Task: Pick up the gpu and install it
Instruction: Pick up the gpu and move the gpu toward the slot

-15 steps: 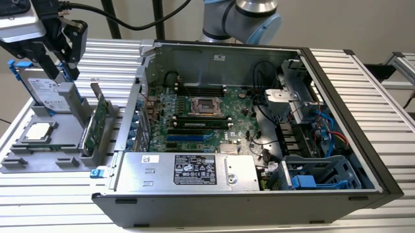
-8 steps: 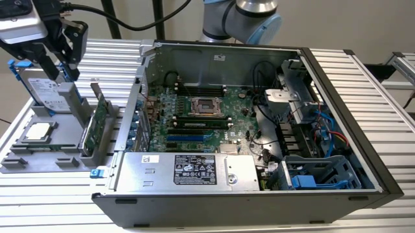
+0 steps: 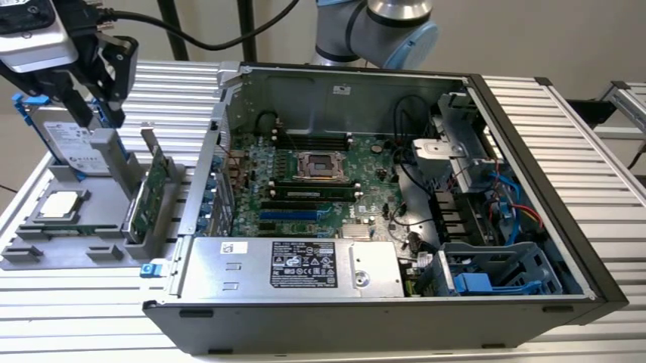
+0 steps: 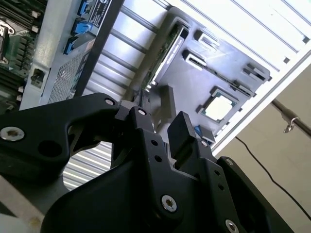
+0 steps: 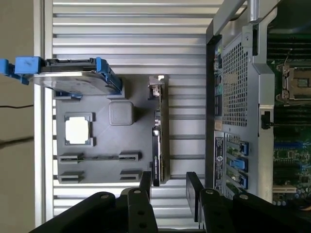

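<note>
Gpu [image 5: 160,131] stands on edge in its holder [image 5: 102,141], untouched; our gripper [image 5: 170,187] hangs nearby, jaws apart. We judge the approach in hand; grasping calls for straddling its upper edge.

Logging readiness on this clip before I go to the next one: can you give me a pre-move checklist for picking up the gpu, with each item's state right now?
1. The gripper is open and empty: ok.
2. The gpu stands on edge in the gray holder, not yet gripped: ok.
3. Gripper centred over the gpu: cannot tell. The first wrist view lines the card up with the gap between the fingers, while the exterior view puts the gripper above the hard drive.
4. The case is open, with the motherboard exposed: ok.
5. The blue slot has no card in it: ok.
</note>
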Motion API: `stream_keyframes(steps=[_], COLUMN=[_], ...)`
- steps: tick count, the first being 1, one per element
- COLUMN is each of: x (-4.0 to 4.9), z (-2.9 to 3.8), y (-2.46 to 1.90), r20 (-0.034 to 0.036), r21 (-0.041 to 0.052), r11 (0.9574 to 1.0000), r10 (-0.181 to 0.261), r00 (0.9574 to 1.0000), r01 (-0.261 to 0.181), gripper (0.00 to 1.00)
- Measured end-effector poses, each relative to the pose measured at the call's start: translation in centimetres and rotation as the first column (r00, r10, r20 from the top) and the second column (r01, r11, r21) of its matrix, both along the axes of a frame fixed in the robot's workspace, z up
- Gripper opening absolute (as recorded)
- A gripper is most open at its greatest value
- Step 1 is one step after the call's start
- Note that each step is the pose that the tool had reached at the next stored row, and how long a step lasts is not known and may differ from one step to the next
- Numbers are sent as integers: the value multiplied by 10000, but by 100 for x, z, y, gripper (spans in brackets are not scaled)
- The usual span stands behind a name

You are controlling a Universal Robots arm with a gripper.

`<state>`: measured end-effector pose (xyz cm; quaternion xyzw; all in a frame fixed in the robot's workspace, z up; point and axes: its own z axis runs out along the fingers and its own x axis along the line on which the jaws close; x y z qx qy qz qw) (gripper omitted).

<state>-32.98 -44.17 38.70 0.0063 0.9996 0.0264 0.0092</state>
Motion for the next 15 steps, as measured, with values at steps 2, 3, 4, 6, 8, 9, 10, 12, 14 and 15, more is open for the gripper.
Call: stream_keyframes(steps=[2,3,4,6,8,9,10,12,14,15], x=[0,0,0,0,0,0,0,0,0,0], z=[-10,-16,-21,-31,-40,-44,-48,-54,-58,-60], y=[0,0,0,0,0,0,0,0,0,0], r20=[0,1,1,0,0,0,0,-1,-2,-1], r21=[0,1,0,0,0,0,0,0,-1,0], r11=[10000,10000,10000,10000,10000,10000,10000,10000,10000,10000], r10=[8,12,15,21,27,30,32,35,37,37], r00=[10000,10000,10000,10000,10000,10000,10000,10000,10000,10000], r01=[-8,-12,-15,-21,-27,-30,-32,-35,-37,-37], gripper=[100,100,100,100,100,100,100,100,100,100])
